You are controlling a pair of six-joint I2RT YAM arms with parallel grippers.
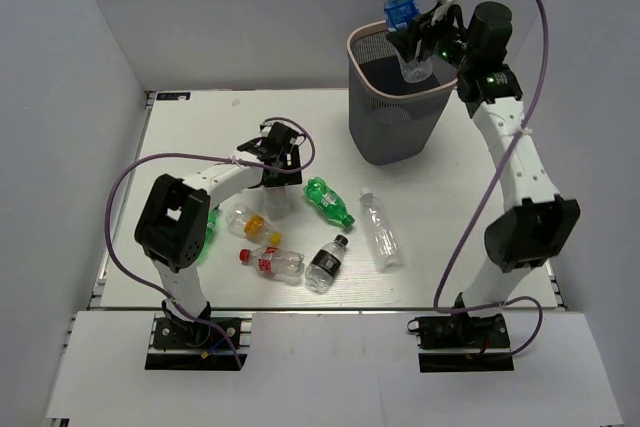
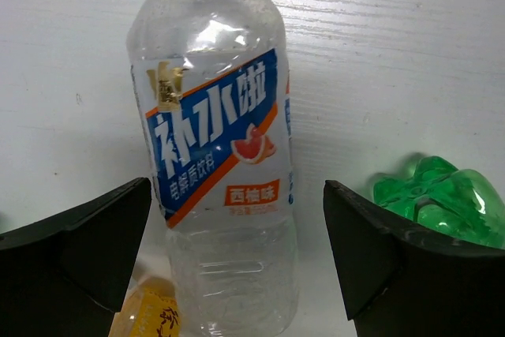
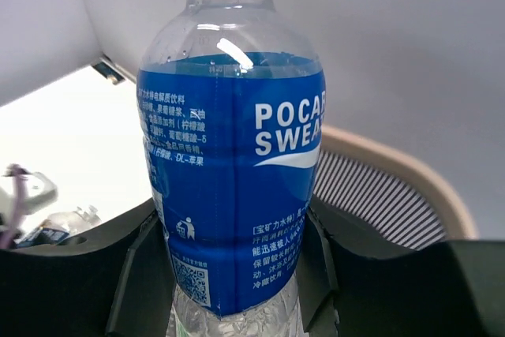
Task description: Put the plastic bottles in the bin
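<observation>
Blue-labelled bottle [image 1: 399, 13] above bin [image 1: 351, 47]

The scene is lit brightly and evenly from above, so that the white desk [image 1: 200, 127] is rendered almost washed out in the top view and only faint, soft shadows are cast under the arms [image 1: 225, 179]. In the left wrist view the clear bottle [image 2: 217, 163] is shown sharply, while the black fingers [image 2: 71, 258] of the left pincer [image 2: 237, 187] are left as dark shapes without detail. In the right wrist view a white glare streak is seen on the blue-labelled bottle [image 3: 233, 171], and the rim of the bin [image 3: 394, 162] behind it is blurred.
</observation>
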